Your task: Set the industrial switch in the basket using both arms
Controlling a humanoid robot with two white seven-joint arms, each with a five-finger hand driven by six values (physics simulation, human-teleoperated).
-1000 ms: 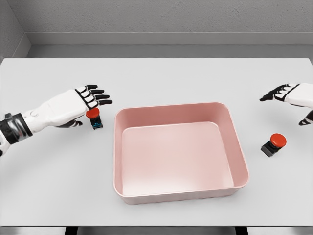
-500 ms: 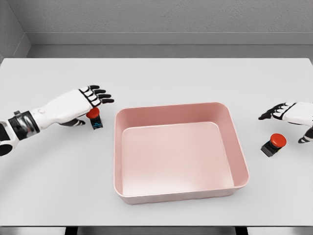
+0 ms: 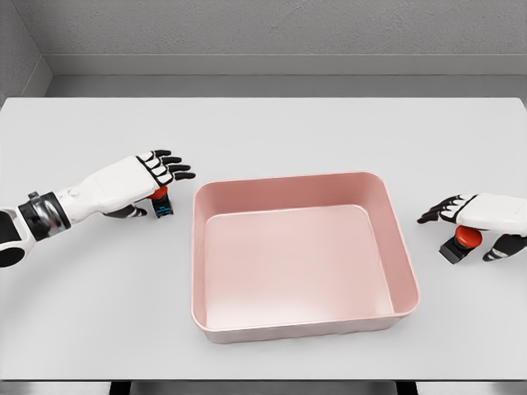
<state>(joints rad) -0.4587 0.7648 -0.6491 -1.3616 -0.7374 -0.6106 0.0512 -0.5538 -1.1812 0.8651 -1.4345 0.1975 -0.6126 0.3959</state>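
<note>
Over each switch, a hand poised to close

On the white table point(image 3: 272, 123) a pink basket point(image 3: 400, 247) is set at the middle, nothing inside it. Two industrial switches with red buttons are seen, one at each side of the basket and both on the tabletop. The left switch point(image 3: 161, 205) stands just beside the basket's left wall, its top largely covered by the left hand point(image 3: 144, 177). The right switch point(image 3: 461, 242) lies near the right wall, with the right hand point(image 3: 478, 216) spread directly above it.

Neither switch appears to be gripped. The fingers of the left hand are extended past the button, the thumb tucked low beside the body; the fingers of the right hand are splayed, with the thumb down on the far side. Both hands are therefore judged to be unclosed and holding nothing.

The step in hand is taken to be the grasp. It would be done well if each palm were lowered until the small black housing sits between thumb and fingers, and the fingers were curled round the housing and not only the rounded red cap, from which a slip is likely. Closure should be confirmed before any lift is made, and each switch should be raised clear of the basket's rim before being carried inward
</note>
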